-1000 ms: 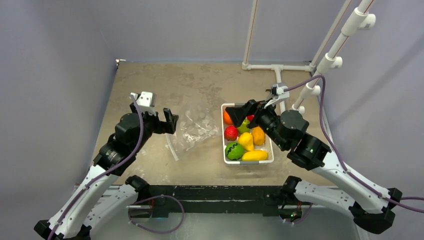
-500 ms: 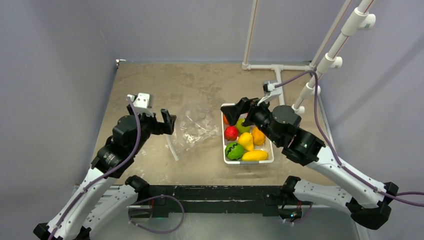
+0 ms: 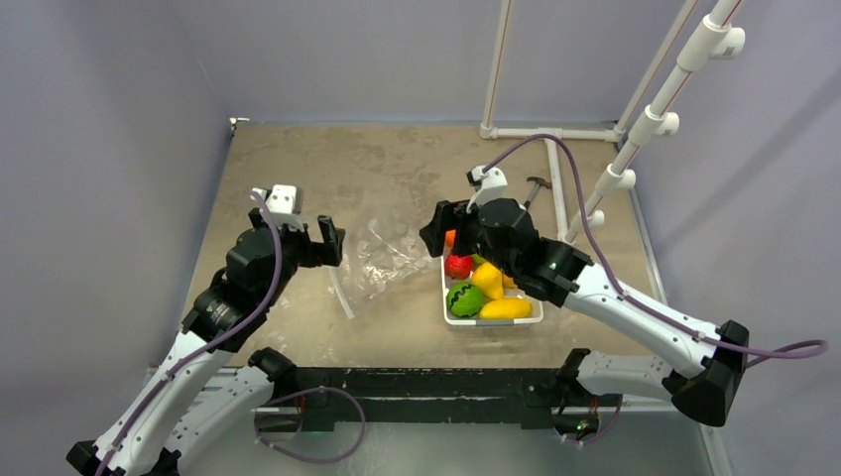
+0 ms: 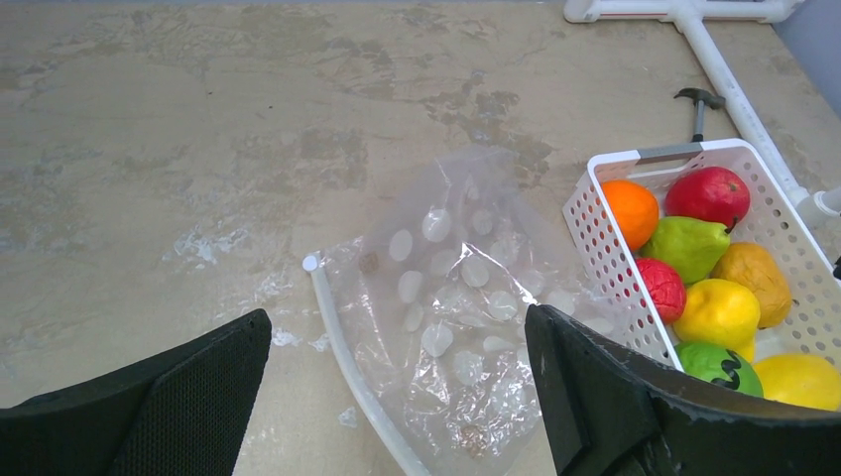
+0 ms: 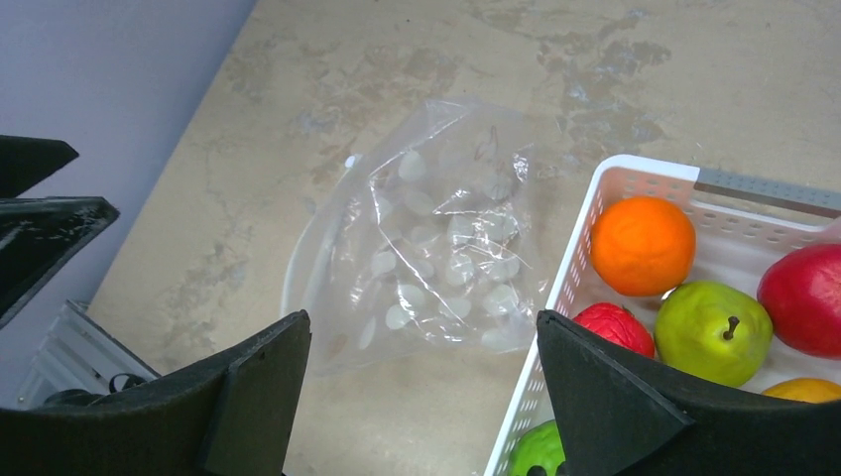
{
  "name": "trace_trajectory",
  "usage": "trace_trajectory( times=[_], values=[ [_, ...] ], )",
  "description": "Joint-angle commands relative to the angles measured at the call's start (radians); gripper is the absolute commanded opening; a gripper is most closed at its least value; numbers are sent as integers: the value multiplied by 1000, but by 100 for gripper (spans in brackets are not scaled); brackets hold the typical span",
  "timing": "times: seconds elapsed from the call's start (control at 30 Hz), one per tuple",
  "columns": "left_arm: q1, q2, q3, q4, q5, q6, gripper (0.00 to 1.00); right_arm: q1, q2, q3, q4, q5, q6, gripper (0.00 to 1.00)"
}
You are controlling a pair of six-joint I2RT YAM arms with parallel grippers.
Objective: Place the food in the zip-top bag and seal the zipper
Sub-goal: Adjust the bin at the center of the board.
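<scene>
Lying crinkled on the mottled tan surface (image 3: 377,159), the clear zip-top bag (image 3: 387,256) sits between the two arms, just beside the left wall of a white slotted basket (image 3: 493,320). The zipper (image 4: 347,357), a thin pale strip, runs along the bag's edge nearest the left arm. All the food (image 3: 486,283) is in the basket, none in the bag: an orange piece (image 5: 643,243), a yellow-green pear (image 5: 712,332), red pieces, yellow pieces and a dark-striped green one (image 3: 464,297) at the near end.

The left fingers (image 4: 149,397) are spread wide and grip nothing; they hang to the left of the bag, pointed towards it. The right fingers (image 5: 615,407) are also spread apart with nothing between them, held above the basket's far left corner, over the gap where basket and bag meet.
</scene>
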Motion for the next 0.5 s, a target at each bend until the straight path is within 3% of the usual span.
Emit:
trace_trajectory(
  times=[0.0,0.47],
  values=[
    [-1,-7,7,9,-24,-14,98,10,23,22,-1,11,21,84],
    [-2,-27,5,7,-36,-20,97,19,204,-36,-48,130,151,65]
  ],
)
